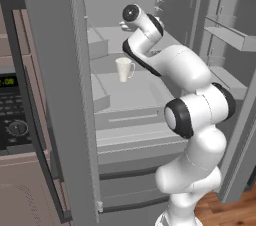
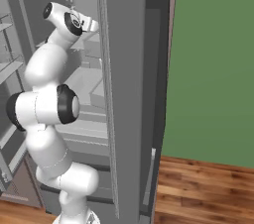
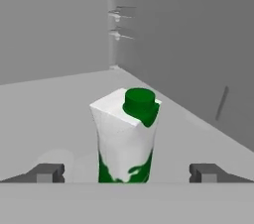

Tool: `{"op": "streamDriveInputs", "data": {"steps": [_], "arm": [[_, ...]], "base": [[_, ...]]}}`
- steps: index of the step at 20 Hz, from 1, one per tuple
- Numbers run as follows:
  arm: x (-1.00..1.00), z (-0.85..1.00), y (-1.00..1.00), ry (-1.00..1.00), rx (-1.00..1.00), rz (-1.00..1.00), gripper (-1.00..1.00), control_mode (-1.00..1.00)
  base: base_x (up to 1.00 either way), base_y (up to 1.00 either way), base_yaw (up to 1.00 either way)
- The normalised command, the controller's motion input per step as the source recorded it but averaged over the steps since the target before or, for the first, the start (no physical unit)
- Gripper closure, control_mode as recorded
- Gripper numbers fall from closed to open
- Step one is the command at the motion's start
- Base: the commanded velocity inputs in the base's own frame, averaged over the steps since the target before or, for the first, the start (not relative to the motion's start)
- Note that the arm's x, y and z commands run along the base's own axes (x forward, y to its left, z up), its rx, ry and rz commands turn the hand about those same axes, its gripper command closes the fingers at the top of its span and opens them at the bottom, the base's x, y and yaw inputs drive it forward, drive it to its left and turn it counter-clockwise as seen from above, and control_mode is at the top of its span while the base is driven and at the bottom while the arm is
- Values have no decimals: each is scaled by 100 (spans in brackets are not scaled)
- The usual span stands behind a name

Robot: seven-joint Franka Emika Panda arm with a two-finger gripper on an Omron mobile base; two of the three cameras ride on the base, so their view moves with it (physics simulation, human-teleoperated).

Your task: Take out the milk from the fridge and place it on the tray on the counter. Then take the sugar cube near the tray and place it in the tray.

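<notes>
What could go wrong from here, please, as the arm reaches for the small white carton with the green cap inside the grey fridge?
1. The small white gable-topped milk carton with green cap stands upright between the open fingers; closing off-centre or pushing further could tip it on the grey fridge shelf.
2. The white handled mug sits on a shelf below the arm's elbow; pulling out low might knock it.
3. The fridge's inner wall lies close beside the carton and could catch a finger.

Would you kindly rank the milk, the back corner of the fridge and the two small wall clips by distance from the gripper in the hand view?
1. The milk, upright on the shelf, centred between the open jaws of the gripper.
2. The back corner of the fridge, behind the carton.
3. The wall clips, high up by that corner; too close to call against the corner.
</notes>
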Motion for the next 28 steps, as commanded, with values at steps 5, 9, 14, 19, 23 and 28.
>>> {"op": "streamDriveInputs", "data": {"steps": [5,9,14,19,23,28], "arm": [[20,0,0,0,0,-2,-100,-100],[14,0,-1,0,0,0,-100,-100],[2,0,-17,0,0,0,-100,-100],[17,0,-3,0,0,-3,-100,-100],[9,0,-4,0,0,-3,-100,-100],[0,-1,-13,0,0,-2,-100,-100]], "base": [[0,0,0],[0,0,0],[0,0,0],[0,0,0],[0,0,0],[0,0,0]]}}
